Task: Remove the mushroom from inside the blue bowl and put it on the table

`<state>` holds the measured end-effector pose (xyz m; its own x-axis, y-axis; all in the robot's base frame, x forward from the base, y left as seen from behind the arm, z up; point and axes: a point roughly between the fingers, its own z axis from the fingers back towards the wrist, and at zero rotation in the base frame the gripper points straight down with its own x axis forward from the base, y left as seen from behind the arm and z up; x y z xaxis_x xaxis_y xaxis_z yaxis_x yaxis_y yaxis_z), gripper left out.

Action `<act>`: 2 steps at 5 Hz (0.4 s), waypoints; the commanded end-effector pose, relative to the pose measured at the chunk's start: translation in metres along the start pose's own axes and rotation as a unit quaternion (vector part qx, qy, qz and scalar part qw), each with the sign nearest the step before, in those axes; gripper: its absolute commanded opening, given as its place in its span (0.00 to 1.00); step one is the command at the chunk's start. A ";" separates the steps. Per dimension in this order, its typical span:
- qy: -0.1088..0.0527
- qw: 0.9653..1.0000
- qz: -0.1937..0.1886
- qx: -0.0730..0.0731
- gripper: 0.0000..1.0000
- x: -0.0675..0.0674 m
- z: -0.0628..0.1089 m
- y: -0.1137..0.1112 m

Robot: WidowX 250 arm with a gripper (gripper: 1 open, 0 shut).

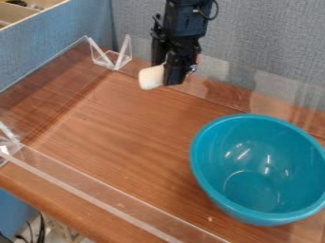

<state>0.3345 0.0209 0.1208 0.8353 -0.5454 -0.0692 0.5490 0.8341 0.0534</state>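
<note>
Camera view | tool [165, 74] pinching the mushroom [152, 77], hanging above the far side of the worktop [114, 133] | blue bowl [259, 169] sits near right, well apart

The claw [176, 72] is covering most of the mushroom [151, 77], leaving only its pale stem showing; the cap is hidden. The frame's top edge is cutting off the arm, and the right edge is clipping the bench [114, 133].
</note>
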 end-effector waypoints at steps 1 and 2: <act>-0.017 1.000 0.004 0.013 0.00 -0.004 0.013 0.003; -0.013 1.000 0.002 0.010 0.00 -0.006 0.009 0.000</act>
<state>0.3286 0.0205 0.1132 0.8325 -0.5471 -0.0872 0.5516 0.8332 0.0388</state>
